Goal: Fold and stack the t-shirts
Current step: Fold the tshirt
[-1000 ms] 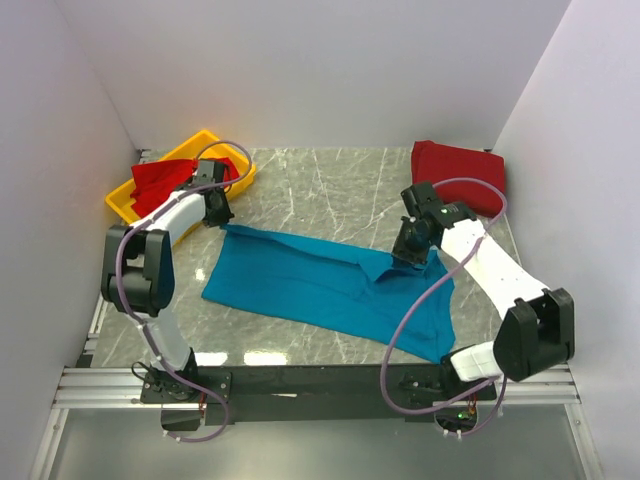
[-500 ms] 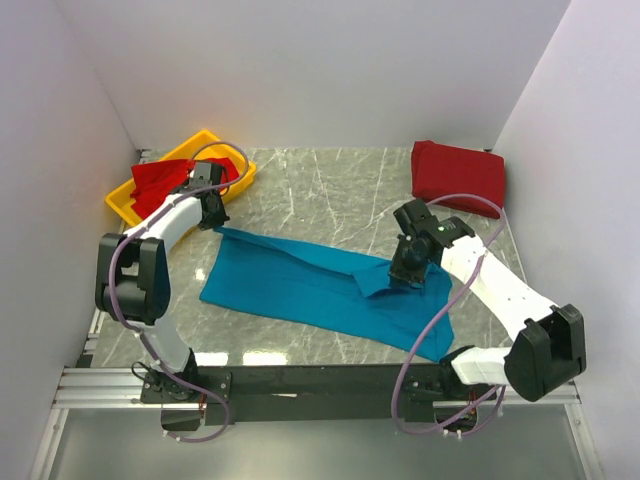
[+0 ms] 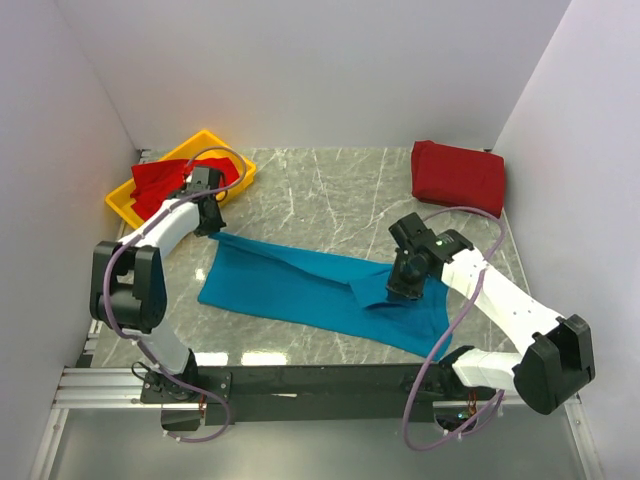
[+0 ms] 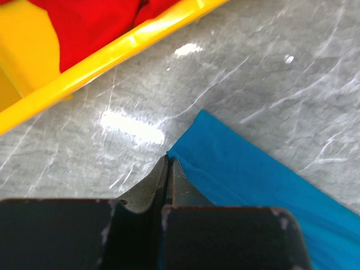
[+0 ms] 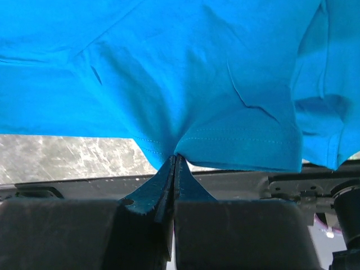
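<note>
A teal-blue t-shirt (image 3: 290, 285) lies spread slantwise across the middle of the marble table. My left gripper (image 3: 213, 228) is shut on its far left corner, and the left wrist view shows the closed tips (image 4: 169, 160) a little above the table at the edge of the teal cloth (image 4: 253, 180). My right gripper (image 3: 400, 288) is shut on the shirt's hem on the right side. In the right wrist view the stitched hem (image 5: 236, 138) bunches into the closed tips (image 5: 175, 156) and hangs above the table. A folded red t-shirt (image 3: 458, 175) rests at the back right.
A yellow tray (image 3: 222, 140) at the back left holds a crumpled red shirt (image 3: 160, 180), and its rim (image 4: 112, 53) is just beyond my left gripper. White walls close in the table on three sides. The black rail with the arm bases (image 3: 320, 380) runs along the near edge.
My right gripper has carried the pinched hem toward the near edge, drawing the shirt's right part inward. My left gripper with its corner has shifted slightly left.
</note>
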### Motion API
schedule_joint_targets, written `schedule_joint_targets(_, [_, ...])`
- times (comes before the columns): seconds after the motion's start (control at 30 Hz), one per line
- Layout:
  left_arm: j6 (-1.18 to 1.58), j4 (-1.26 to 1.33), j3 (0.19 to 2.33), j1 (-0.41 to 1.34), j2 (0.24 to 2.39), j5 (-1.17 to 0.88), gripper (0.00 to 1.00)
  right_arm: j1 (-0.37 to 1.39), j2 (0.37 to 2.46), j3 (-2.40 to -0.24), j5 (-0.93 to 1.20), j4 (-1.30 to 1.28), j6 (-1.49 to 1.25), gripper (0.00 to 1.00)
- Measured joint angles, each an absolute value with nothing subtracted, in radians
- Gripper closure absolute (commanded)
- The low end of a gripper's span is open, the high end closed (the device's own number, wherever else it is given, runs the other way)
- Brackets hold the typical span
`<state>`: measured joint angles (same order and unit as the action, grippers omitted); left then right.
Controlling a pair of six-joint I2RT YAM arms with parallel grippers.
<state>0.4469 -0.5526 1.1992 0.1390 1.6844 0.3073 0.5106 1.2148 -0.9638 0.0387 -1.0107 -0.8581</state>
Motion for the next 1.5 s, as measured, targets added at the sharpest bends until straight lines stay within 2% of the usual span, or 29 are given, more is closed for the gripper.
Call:
schedule_joint_targets(0.03, [0.448,-0.558,1.197,0.139,1.681,0.310,0.97,0.518,1.214,-0.958,0.039,-1.011,-0.864,1.00])
schedule_joint_targets(0.07, [0.449,-0.562,1.193,0.139,1.678,0.313,0.86,0.525,1.214,-0.952,0.041,-1.011,-0.869,1.00])
schedule_joint_targets(0.1, [0.449,-0.565,1.192,0.139,1.676,0.313,0.86,0.532,1.214,-0.948,0.043,-1.010,-0.873,1.00])
schedule_joint_targets(0.13, [0.455,-0.566,1.187,0.139,1.672,0.313,0.70,0.542,1.214,-0.942,0.043,-1.010,-0.879,1.00])
schedule_joint_targets(0.23, [0.458,-0.578,1.165,0.139,1.646,0.314,0.48,0.572,1.212,-0.927,0.046,-1.011,-0.899,0.99])
schedule_joint_targets(0.33, [0.463,-0.598,1.139,0.139,1.591,0.313,0.38,0.597,1.208,-0.912,0.047,-1.012,-0.916,0.85])
schedule_joint_targets(0.37, [0.464,-0.603,1.135,0.139,1.571,0.313,0.37,0.603,1.206,-0.907,0.046,-1.013,-0.920,0.76])
schedule_joint_targets(0.47, [0.465,-0.604,1.132,0.139,1.513,0.302,0.35,0.615,1.193,-0.902,0.046,-1.016,-0.934,0.63])
schedule_joint_targets(0.63, [0.465,-0.580,1.132,0.144,1.499,0.250,0.35,0.617,1.159,-0.901,0.025,-1.020,-0.953,0.52])
schedule_joint_targets(0.8, [0.466,-0.555,1.153,0.171,1.590,0.174,0.35,0.574,1.152,-0.893,-0.014,-1.011,-0.950,0.52])
schedule_joint_targets(1.13, [0.477,-0.514,1.236,0.179,1.792,0.070,0.35,0.228,1.148,-0.781,-0.054,-0.889,-0.869,0.52])
schedule_joint_targets(1.5, [0.493,-0.504,1.268,0.179,1.884,0.041,0.35,0.034,1.305,-0.788,-0.088,-0.756,-0.738,0.51])
